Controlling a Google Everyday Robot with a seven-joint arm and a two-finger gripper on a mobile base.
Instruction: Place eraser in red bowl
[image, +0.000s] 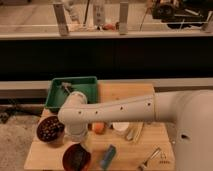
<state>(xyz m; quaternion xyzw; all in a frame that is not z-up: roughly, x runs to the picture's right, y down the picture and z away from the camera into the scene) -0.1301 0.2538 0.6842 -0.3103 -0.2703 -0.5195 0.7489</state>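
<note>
Camera view: the pincer (78, 144) hangs just over the red bowl (66, 159) at the bench's (145, 95) front (grip cannot be told). The bowl's inside looks dark; the eraser and its axis cannot be made out. The maroon bowl (50, 130) holds dark round pieces.

You have no readable text, label, brand or number here. The only mark is a small dark triangular sign (163, 161) on the wooden desk (145, 92) near its front right corner, and you cannot make out what it says. The claw is hidden behind the white arm (115, 107) above the desk.
</note>
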